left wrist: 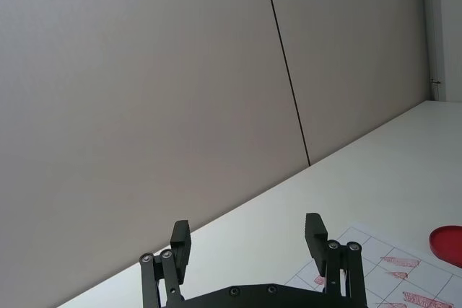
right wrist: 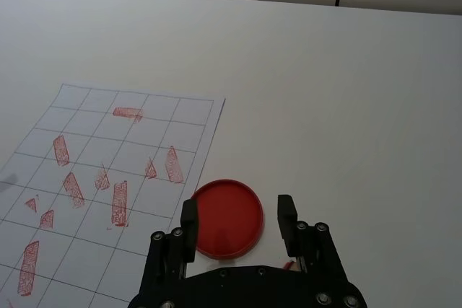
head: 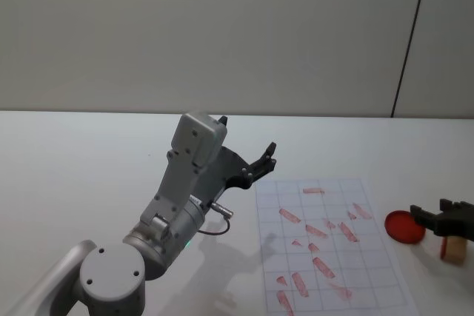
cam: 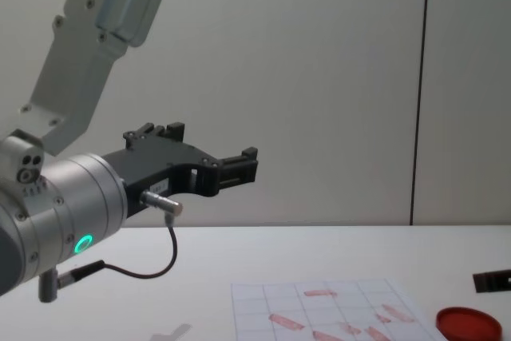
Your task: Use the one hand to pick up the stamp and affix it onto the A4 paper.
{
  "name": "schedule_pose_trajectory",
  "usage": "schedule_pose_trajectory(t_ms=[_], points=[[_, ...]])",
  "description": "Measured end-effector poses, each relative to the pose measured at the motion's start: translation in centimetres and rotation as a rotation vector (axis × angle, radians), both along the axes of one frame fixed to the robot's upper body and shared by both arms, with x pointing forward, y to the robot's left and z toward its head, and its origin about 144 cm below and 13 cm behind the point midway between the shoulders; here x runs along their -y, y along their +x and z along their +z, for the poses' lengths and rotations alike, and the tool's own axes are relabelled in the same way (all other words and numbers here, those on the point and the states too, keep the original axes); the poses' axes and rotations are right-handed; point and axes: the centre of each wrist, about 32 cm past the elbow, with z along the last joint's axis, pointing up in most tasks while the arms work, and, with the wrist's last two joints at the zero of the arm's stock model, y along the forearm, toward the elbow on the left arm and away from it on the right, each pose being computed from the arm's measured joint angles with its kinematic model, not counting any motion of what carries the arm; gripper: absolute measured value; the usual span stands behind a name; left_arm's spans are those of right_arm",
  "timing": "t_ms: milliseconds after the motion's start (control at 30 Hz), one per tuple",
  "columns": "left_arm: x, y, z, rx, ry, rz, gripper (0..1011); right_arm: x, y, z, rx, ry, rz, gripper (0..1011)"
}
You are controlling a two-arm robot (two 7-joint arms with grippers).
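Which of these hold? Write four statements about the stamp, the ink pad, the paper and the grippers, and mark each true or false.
1. The red ink pad lies on the table to the right of the A4 paper. True.
2. The A4 paper is blank. False: several red stamp marks sit in its grid cells.
3. The left gripper is raised above the table with its fingers open. True.
4. The right gripper is shut on the stamp. False: its fingers are apart and hold nothing; the stamp sits just right of the ink pad, under the gripper.
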Motion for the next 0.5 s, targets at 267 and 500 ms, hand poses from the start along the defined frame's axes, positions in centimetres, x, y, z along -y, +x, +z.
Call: schedule_pose_trajectory(t_ms=[267,500], points=[[0.00,0.00,0.00,0.000,0.000,0.000,1002,-0.01,0.13,0.07,-0.002,-0.003,0.003,841],[0.00,0.00,0.00,0.000,0.000,0.000,1002,-0.02,0.15,0.09,0.007,-0.005,0.004,1001]])
